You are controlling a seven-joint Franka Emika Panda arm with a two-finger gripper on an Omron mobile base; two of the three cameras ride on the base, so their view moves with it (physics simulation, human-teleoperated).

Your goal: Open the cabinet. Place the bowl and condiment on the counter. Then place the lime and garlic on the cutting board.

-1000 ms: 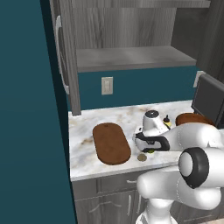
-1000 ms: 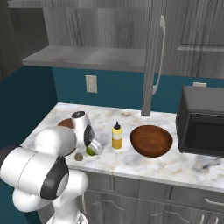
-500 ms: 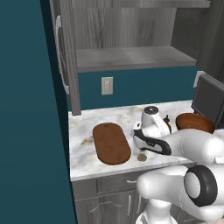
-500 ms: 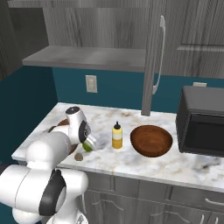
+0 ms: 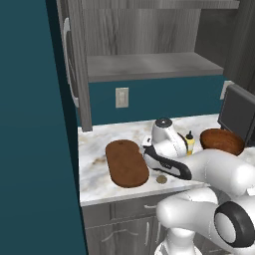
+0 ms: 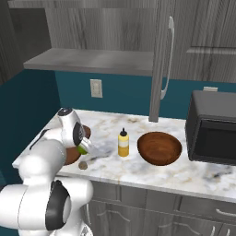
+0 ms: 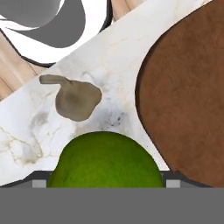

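Observation:
My gripper (image 6: 83,146) is shut on the lime (image 6: 82,149), a bright green fruit that bulges between the jaws low in the hand view (image 7: 105,164). It hangs over the counter (image 6: 115,166) at the right edge of the dark oval cutting board (image 5: 126,162) (image 7: 188,96). The tan garlic (image 5: 161,179) (image 6: 83,165) (image 7: 76,100) lies on the marble just beside the board. The yellow condiment (image 6: 123,143) (image 5: 190,142) and the wooden bowl (image 6: 159,148) (image 5: 221,141) stand on the counter to the right. The cabinet stands open, its door (image 6: 161,60) swung out and its grey shelf (image 5: 149,64) bare.
A black microwave (image 6: 214,133) sits at the right end of the counter. A wall outlet (image 6: 96,87) is behind it. The teal wall (image 5: 35,149) borders the counter on the left. Grey drawers (image 5: 129,209) run below the front edge.
The arm has swung left along the counter toward the cutting board, and the lime has travelled with the gripper. Garlic, bottle and bowl have not moved.

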